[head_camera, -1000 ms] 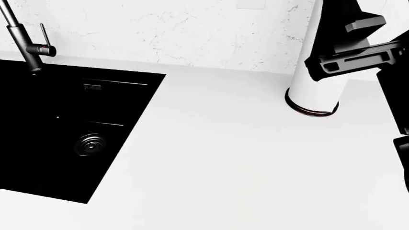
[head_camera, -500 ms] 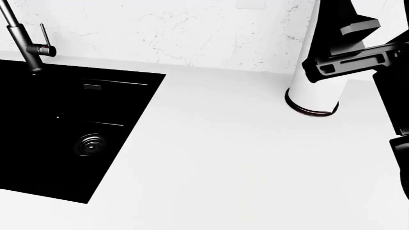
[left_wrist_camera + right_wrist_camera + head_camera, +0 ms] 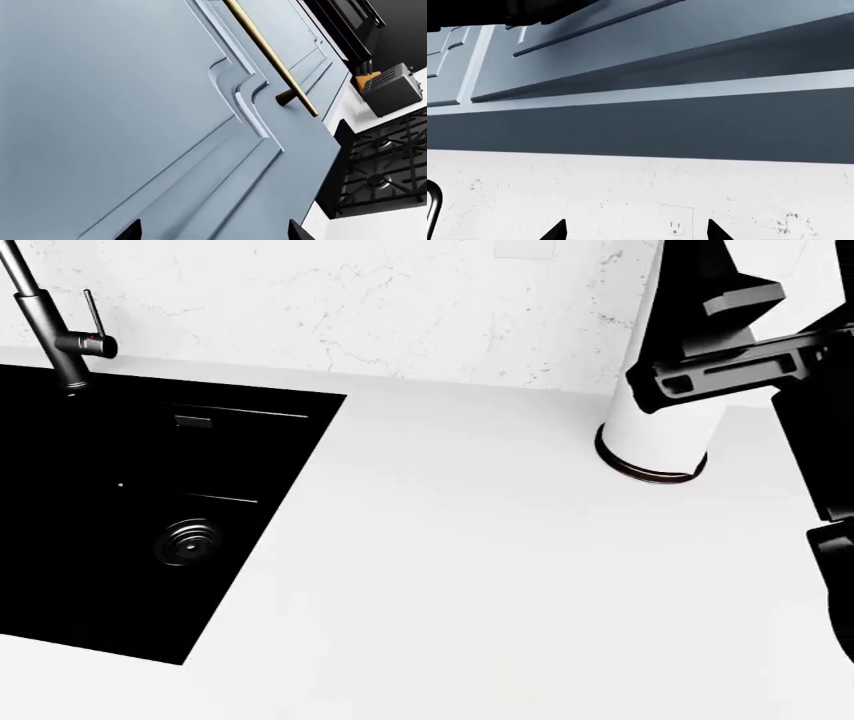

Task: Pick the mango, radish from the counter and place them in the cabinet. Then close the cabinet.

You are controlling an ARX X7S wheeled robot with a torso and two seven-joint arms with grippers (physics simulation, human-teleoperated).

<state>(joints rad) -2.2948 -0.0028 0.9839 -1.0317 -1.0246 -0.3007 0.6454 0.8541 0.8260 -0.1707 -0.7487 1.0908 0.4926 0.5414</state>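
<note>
Left wrist: Blue-grey cabinet door (image 3: 167, 115) with brass handle (image 3: 270, 55) fills your view; left pincer (image 3: 215, 231) released, empty.
Head: white countertop (image 3: 467, 570) beside sink (image 3: 134, 510); mango, radish not visible.
Right wrist: right pincer (image 3: 635, 229) released, empty, facing the backsplash.
Progress: you cannot confirm either item stowed; door's position cannot be told.

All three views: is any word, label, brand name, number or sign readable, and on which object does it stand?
None: no readable text appears in any view.
The pale blue panelled cabinet door, black rectangular sink, white cylindrical container, dark grey toaster and white wall outlet are all unmarked.
</note>
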